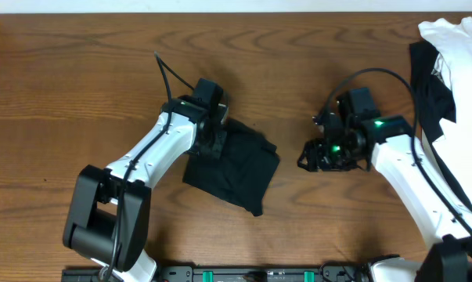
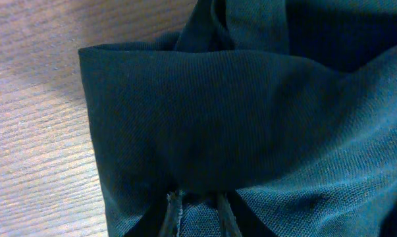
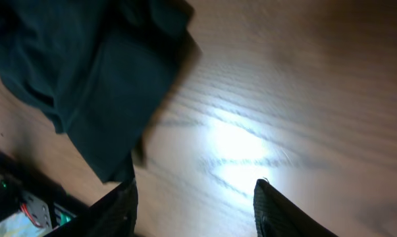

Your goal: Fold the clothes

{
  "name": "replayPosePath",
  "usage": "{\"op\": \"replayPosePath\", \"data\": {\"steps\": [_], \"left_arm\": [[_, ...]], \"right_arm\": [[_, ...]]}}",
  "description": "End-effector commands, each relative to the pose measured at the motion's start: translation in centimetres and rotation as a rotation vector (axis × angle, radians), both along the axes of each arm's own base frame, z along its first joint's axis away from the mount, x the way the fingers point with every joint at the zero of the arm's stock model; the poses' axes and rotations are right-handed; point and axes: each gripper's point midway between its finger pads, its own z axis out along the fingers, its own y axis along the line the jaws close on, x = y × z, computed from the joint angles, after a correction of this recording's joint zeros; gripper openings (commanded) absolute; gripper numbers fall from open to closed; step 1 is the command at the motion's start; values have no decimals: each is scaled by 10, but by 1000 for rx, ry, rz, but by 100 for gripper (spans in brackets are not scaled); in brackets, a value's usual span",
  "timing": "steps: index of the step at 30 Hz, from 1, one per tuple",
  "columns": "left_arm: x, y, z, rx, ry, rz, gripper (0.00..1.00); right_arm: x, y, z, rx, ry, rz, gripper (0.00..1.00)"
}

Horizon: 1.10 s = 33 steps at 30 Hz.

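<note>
Reading L to R, overhead view: left arm (image 1: 142, 157), white links, runs from the near-left table (image 1: 63, 63) edge up and inward. The left gripper (image 1: 214, 141) sits on the upper-left edge of the black T-shirt (image 1: 239, 168).

Shirt pos.: approx. table centre, bunched into a compact, roughly square bundle, lying flat on the wood, corners skewed rel. to the table edge.

Left wrist view: the left gripper (image 2: 197, 212) has its jaws drawn close together, w/ a fold of the black T-shirt (image 2: 218, 112) pinched between the fingers (image 2: 174, 209). Wood shows at frame left.

Next item R: right gripper (image 1: 308, 157), just right of the bundle, apart from it, over bare wood. Green LEDs lit on the wrist housing.

Right wrist view: the right gripper (image 3: 198, 204) has its jaws standing apart, nothing between the fingers (image 3: 119, 210), only tabletop w/ a light glare. The black T-shirt (image 3: 86, 72) fills the upper-left of that frame.

Far R: pile of clothes (image 1: 455, 47), white and black cloth, heaped at the table's right edge, partly out of frame, well apart from the bundle.
</note>
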Motion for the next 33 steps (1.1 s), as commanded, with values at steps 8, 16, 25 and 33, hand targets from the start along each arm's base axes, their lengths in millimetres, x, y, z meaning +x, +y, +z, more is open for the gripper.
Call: {"op": "replayPosePath", "data": {"steps": [8, 16, 25, 33], "left_arm": [[-4, 19, -24, 115, 42, -4, 23], [-5, 19, -25, 114, 45, -1, 23], [-5, 19, -25, 114, 45, -1, 23], [-5, 19, -25, 115, 46, -1, 23]], "right_arm": [[1, 40, -38, 29, 64, 29, 54], [5, 53, -60, 35, 96, 30, 54], [19, 73, -74, 93, 69, 41, 47], [18, 77, -81, 82, 73, 53, 1]]}}
